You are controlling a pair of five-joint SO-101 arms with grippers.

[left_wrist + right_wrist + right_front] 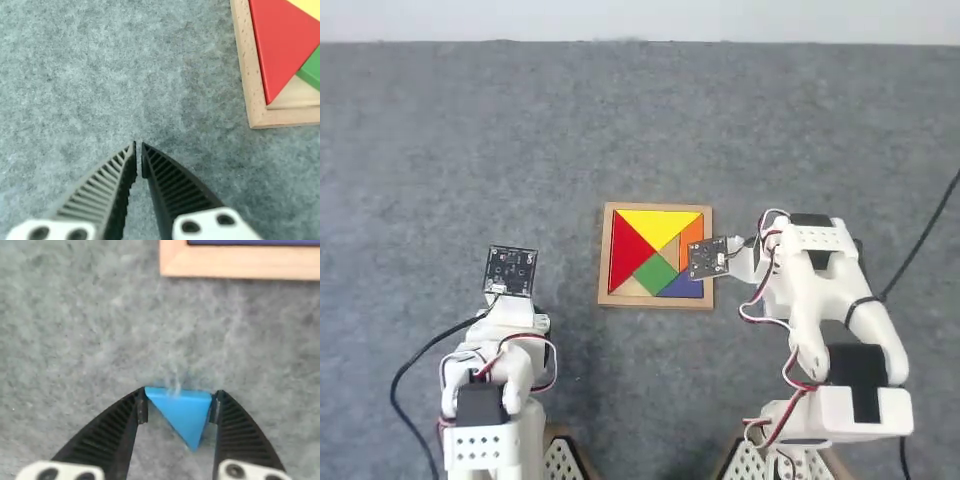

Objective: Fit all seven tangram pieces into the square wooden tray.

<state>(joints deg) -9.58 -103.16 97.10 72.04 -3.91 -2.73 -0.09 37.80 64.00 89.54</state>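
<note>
Right claw (180, 396) grips blue triangle (183, 413)

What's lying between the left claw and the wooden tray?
Nothing: in the left wrist view, the stretch between the left gripper and the tray is bare grey mat.

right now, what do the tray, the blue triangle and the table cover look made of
Tray: pale bare-looking wood, specked grain on its rim. Blue triangle: smooth matte paint, probably over wood, though hidden. Table cover: grey felt or short carpet, fuzzy fibres.
</note>
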